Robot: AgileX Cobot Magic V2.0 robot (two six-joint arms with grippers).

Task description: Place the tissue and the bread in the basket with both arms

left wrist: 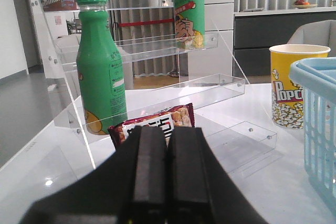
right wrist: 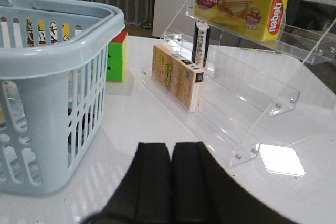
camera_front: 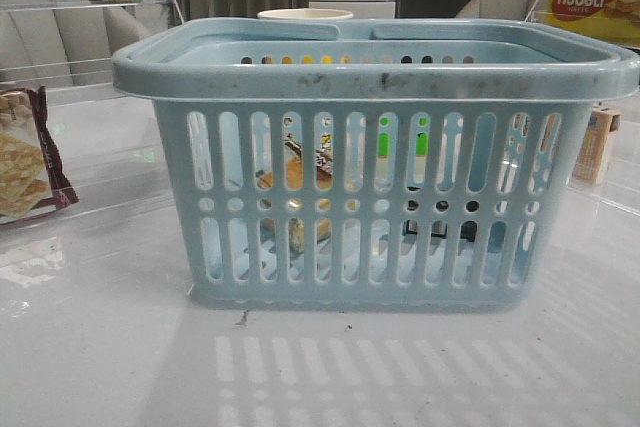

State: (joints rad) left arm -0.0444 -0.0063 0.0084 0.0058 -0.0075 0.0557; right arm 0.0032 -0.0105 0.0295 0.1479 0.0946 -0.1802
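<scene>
Bread (camera_front: 293, 175) inside basket (camera_front: 375, 82), seen through slots; dark tissue (camera_front: 440, 230) low inside too. Left claw (left wrist: 167, 174) and right claw (right wrist: 170, 182) closed, empty, outside basket. Task appears complete.

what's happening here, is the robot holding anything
Nothing is held. The left gripper and right gripper are both shut and empty, each off to its own side of the blue basket. Through the slots, the bread shows inside the basket, with a dark item that may be the tissue low on the other side.
</scene>
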